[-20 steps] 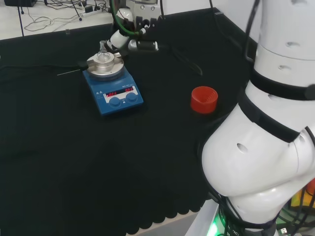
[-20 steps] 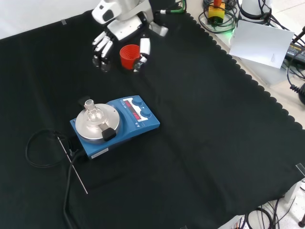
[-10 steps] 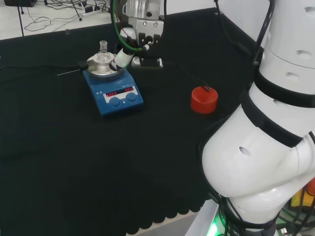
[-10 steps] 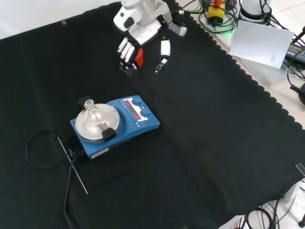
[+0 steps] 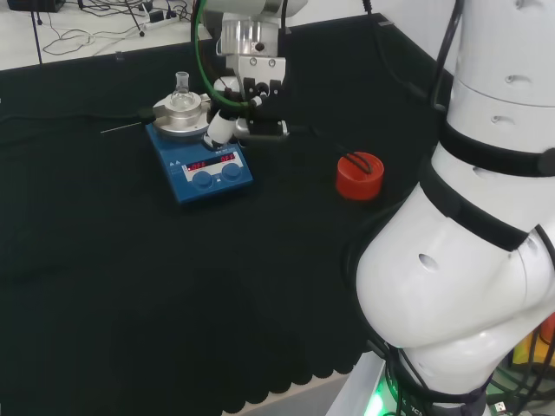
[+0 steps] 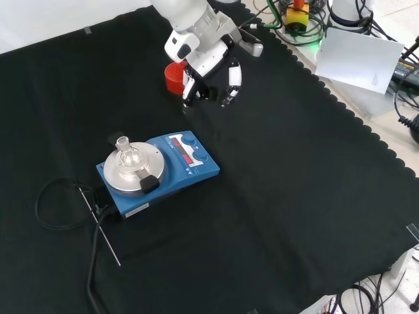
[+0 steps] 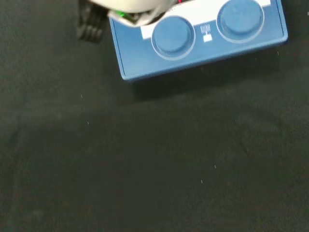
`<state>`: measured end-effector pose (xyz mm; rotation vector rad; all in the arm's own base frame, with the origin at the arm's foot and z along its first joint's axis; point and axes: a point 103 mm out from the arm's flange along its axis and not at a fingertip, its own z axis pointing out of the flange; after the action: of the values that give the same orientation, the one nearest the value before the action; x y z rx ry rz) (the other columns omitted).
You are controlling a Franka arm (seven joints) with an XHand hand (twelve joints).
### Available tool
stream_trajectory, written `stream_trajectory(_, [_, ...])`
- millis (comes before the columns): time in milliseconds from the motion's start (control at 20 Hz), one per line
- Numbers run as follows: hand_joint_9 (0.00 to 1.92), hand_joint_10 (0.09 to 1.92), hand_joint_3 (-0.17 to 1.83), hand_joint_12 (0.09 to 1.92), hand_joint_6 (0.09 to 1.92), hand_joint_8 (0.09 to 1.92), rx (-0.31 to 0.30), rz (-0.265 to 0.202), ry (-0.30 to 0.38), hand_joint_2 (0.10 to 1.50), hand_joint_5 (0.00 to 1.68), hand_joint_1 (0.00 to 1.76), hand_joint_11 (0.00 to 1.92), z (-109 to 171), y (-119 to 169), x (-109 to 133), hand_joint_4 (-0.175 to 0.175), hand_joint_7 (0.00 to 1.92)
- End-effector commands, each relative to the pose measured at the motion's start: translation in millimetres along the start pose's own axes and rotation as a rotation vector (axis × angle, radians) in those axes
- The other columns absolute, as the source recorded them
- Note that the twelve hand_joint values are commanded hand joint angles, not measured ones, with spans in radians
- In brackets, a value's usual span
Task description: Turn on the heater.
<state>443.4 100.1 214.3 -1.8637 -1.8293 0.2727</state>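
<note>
Blue box-shaped heater (image 6: 160,171) with round steel top plate, mid-counter | robot hand (image 6: 208,77) hovering at its 1 o'clock in front view, fingers relaxed, empty | risk: fingers clip small clear glass flask (image 6: 126,152) on plate, or hit wrong round blue knob (image 7: 173,36)

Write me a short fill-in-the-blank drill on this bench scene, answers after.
The heater has a body coloured ____.
Its front panel carries ____ round knobs.
On its metal plate stands a small glass ____.
The ribbed ring on the cloth is coloured ____.
Answers: blue; two; flask; red
</note>
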Motion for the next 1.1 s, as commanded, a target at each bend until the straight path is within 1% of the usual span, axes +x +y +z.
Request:
stream_trajectory(50, [1.47,1.11,0.71,0.96,0.55,1.25,0.051,0.015,-0.009,0.74,0.35,1.04,1.21,12.7,3.7,-0.6,-0.113,1.37])
stream_trajectory(150, [1.50,1.25,0.70,0.93,0.55,1.36,0.078,0.014,-0.017,0.76,0.35,1.08,1.34,18.0,6.9,2.2,-0.120,1.40])
stream_trajectory(250, [1.54,1.33,0.71,0.92,0.56,1.45,0.107,0.012,-0.027,0.77,0.35,1.14,1.37,24.0,10.9,6.3,-0.124,1.43])
stream_trajectory(400, [1.56,1.40,0.75,1.02,0.60,1.54,0.149,0.004,-0.053,0.79,0.32,1.25,1.25,31.3,16.5,15.3,-0.121,1.45])
stream_trajectory(550, [1.56,1.42,0.80,1.14,0.63,1.58,0.180,-0.006,-0.067,0.79,0.29,1.34,1.14,39.2,22.3,23.1,-0.114,1.45])
stream_trajectory(800, [1.55,1.44,0.85,1.20,0.64,1.60,0.224,-0.014,-0.079,0.78,0.24,1.38,1.10,50.5,31.7,29.7,-0.105,1.46])
stream_trajectory(1100, [1.56,1.45,0.90,1.24,0.60,1.61,0.268,-0.004,-0.085,0.76,0.21,1.39,1.08,57.1,39.3,27.4,-0.097,1.46])
